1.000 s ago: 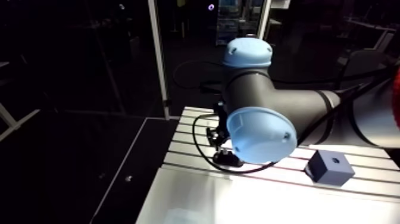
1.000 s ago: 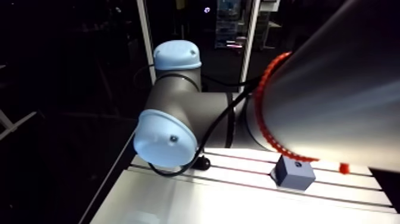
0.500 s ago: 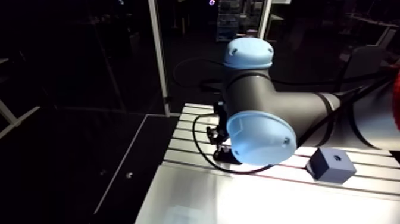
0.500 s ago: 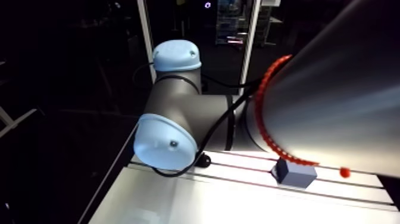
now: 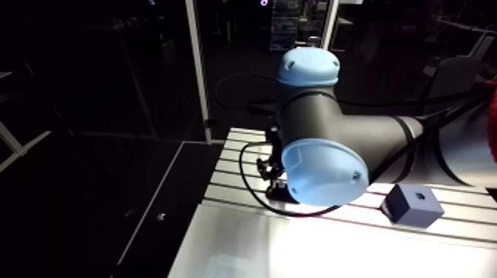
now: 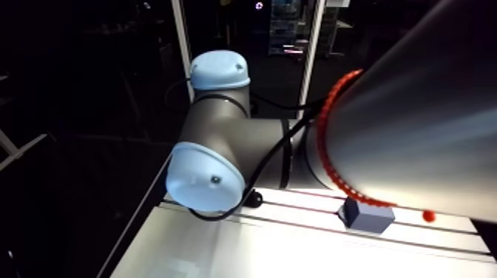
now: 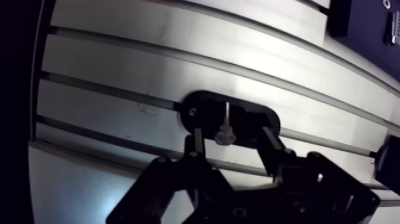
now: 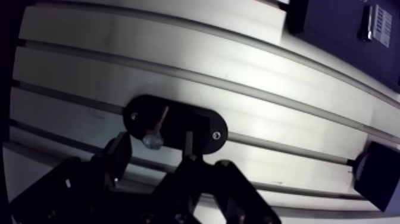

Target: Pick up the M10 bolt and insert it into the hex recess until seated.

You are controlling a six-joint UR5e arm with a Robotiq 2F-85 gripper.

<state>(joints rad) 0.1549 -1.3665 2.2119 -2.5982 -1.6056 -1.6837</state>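
Straddling the M10 bolt, the gripper sits low over the slotted table. Its two fingers are spread wide, one on each side of the bolt, with a gap between each finger and the bolt. The bolt stands upright in a black oval plate, head towards the gripper. Well ahead of the gripper sits a dark box with a label. In the arm view, a light-blue joint cap hides most of the gripper. A blue-grey cube with a hole on top stands well apart on the table.
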